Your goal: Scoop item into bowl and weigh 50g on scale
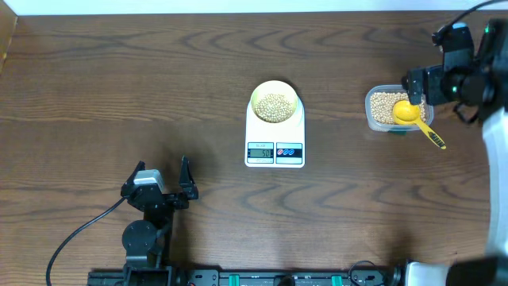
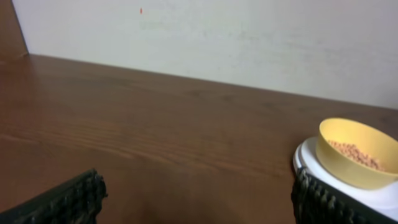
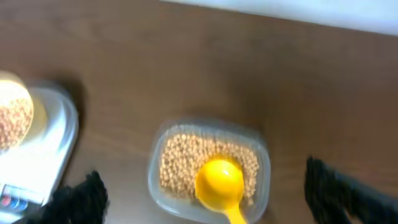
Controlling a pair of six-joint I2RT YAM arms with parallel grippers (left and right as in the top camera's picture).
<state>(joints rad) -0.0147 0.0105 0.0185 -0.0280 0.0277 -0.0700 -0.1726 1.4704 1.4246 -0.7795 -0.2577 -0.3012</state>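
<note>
A dark wooden table (image 1: 119,79) is seen from above. Near its middle sits a white digital kitchen scale (image 1: 275,147), its small display facing the front edge, the digits too small to read. A small pale-yellow bowl (image 1: 275,103) stands on the scale's platform and holds a heap of small tan beans (image 1: 275,106). Well to the right, a clear plastic tub (image 1: 371,107) holds more of the same beans, and a yellow measuring spoon (image 1: 406,112) lies with its head on them and its handle jutting over the tub's front right rim. The right gripper (image 3: 202,183) hovers above the tub, its black fingers (image 3: 81,199) spread wide on either side and holding nothing. The left gripper (image 1: 162,171) sits near the front left of the table, well apart from the scale, jaws also wide and empty.
</note>
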